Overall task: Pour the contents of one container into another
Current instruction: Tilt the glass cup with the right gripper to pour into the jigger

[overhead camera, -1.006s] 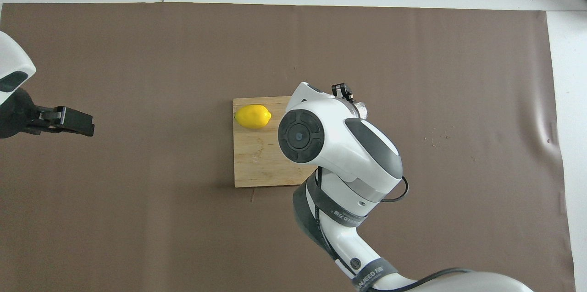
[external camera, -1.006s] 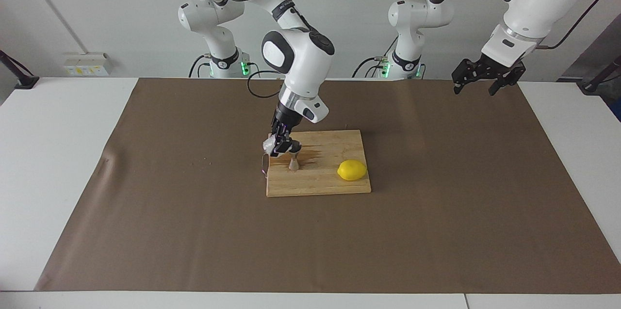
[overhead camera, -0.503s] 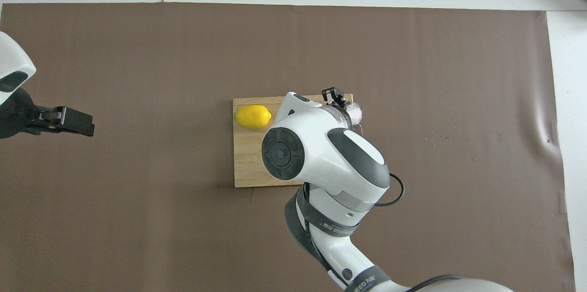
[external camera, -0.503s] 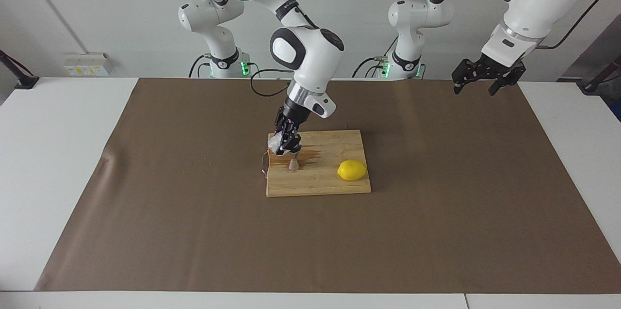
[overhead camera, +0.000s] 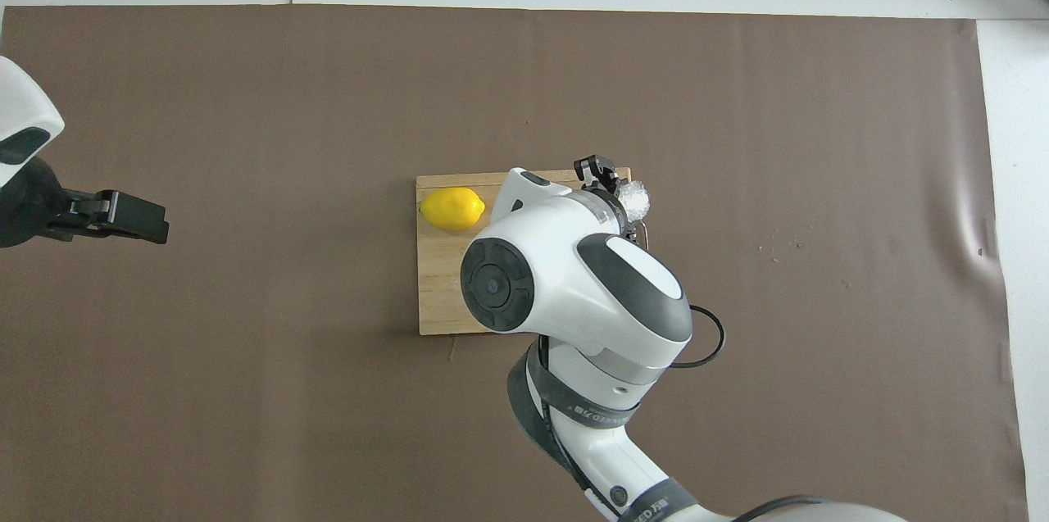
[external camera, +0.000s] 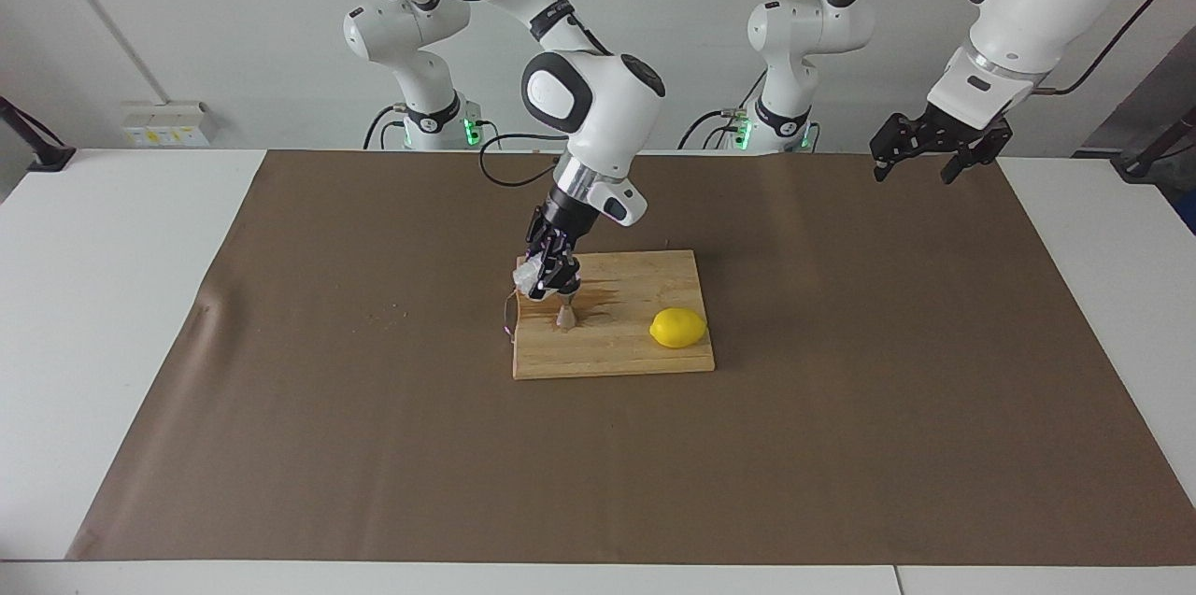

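Bumpy clear cup (tilted) above hourglass steel jigger, wooden board.

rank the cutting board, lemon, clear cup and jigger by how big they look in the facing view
1. wooden cutting board, by far the largest.
2. lemon.
3. clear faceted cup and steel jigger: both look smaller than the lemon and about alike. The cup is partly hidden in the right gripper, so I won't rank them.

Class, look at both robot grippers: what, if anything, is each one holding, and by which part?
The right gripper holds the clear faceted cup by its side wall, raised over the cutting board above the steel jigger. The left gripper holds nothing.
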Tool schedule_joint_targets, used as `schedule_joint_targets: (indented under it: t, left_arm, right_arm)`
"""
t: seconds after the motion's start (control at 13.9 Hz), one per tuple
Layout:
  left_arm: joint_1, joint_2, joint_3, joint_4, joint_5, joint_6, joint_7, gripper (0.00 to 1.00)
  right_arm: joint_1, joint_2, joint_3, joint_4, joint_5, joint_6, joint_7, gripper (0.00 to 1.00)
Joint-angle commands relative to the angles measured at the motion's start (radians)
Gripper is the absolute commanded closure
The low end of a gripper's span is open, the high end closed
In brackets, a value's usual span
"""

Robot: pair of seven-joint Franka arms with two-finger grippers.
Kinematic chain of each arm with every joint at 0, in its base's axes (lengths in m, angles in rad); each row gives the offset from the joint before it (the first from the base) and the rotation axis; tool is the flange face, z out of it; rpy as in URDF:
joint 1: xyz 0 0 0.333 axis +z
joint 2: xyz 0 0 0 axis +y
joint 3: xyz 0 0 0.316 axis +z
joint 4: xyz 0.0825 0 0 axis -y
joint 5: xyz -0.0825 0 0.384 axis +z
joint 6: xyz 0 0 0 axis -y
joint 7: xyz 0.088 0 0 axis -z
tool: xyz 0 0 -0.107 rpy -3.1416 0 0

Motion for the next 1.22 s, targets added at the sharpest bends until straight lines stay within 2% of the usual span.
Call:
schedule_joint_targets:
  t: [0.0, 0.43, 1.15]
  left_arm:
    - [0.003, -0.031, 0.0, -0.036, 0.015, 0.015, 0.001, 0.0]
    - [0.003, -0.031, 0.0, -0.036, 0.015, 0.015, 0.0, 0.0]
    - [0.003, -0.031, 0.0, -0.034, 0.015, 0.015, 0.0, 0.0]
  right_arm:
    - [0.01, -0.036, 0.004, -0.031, -0.033, -0.027, 0.012, 1.0]
    - [0.001, -0.033, 0.004, -0.018, -0.026, -0.027, 0.014, 1.0]
    - [-0.044, -0.036, 0.0, 0.005, 0.113, -0.018, 0.037, 1.0]
